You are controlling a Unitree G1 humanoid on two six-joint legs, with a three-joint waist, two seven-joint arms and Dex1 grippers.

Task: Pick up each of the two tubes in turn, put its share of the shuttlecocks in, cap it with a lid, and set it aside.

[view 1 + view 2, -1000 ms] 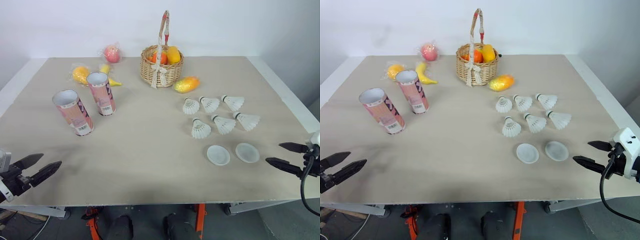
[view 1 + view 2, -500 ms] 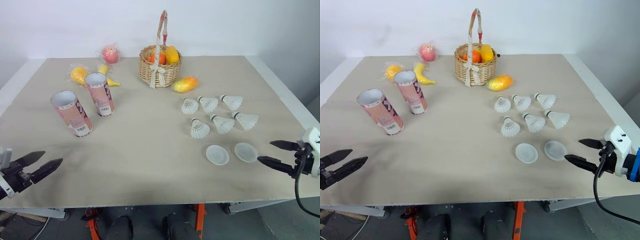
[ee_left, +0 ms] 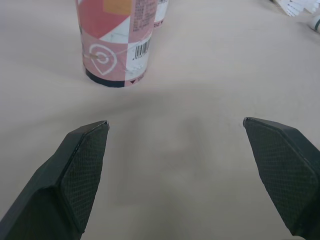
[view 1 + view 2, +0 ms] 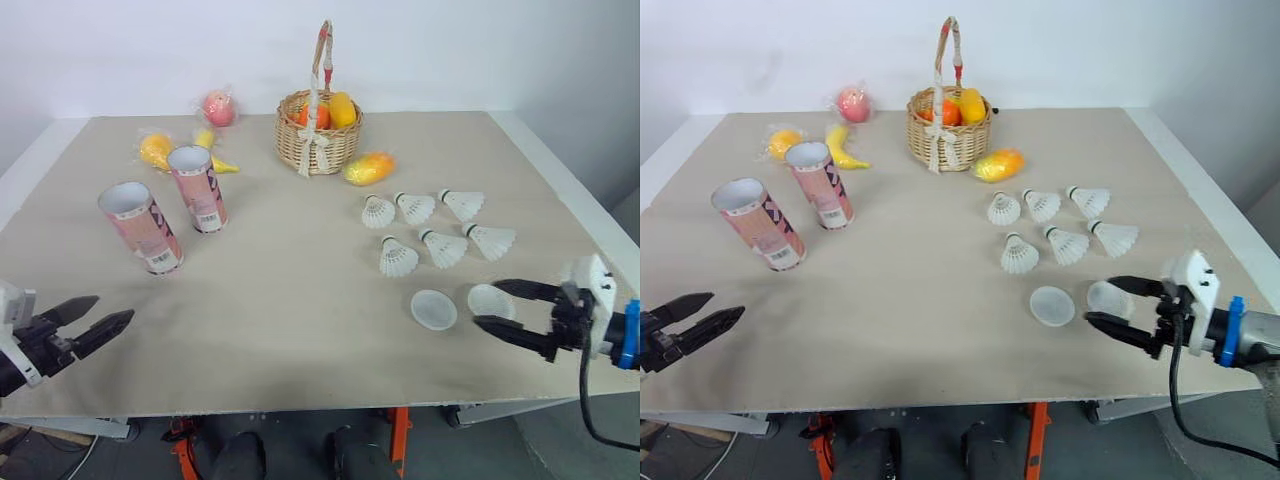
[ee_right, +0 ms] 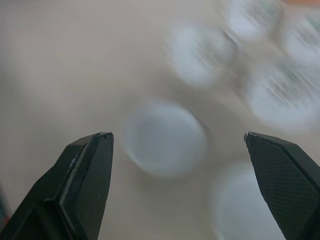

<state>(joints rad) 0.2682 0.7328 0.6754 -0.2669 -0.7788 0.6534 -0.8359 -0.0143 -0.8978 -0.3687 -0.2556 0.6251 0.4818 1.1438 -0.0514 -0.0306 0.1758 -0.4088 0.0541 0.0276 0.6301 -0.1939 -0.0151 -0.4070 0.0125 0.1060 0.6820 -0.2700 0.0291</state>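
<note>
Two pink patterned tubes stand open-topped at the table's left: a nearer one (image 4: 143, 227) and a farther one (image 4: 198, 188). Several white shuttlecocks (image 4: 398, 259) lie in a loose cluster at the right. Two translucent round lids sit in front of them, one (image 4: 434, 309) nearer the middle and one (image 4: 489, 299) further right. My right gripper (image 4: 492, 308) is open low over the table, its fingers straddling the right lid. My left gripper (image 4: 100, 318) is open near the front left edge, with nothing between its fingers. The nearer tube (image 3: 119, 42) stands just ahead of it.
A wicker basket (image 4: 319, 133) with fruit stands at the back centre, a mango (image 4: 368, 168) beside it. A wrapped orange (image 4: 156, 149), a banana (image 4: 212, 150) and a wrapped apple (image 4: 219, 107) lie at the back left, behind the tubes.
My right gripper has moved left from the table's right edge to the right lid. The left gripper has edged slightly forward. The camera has shifted a little.
</note>
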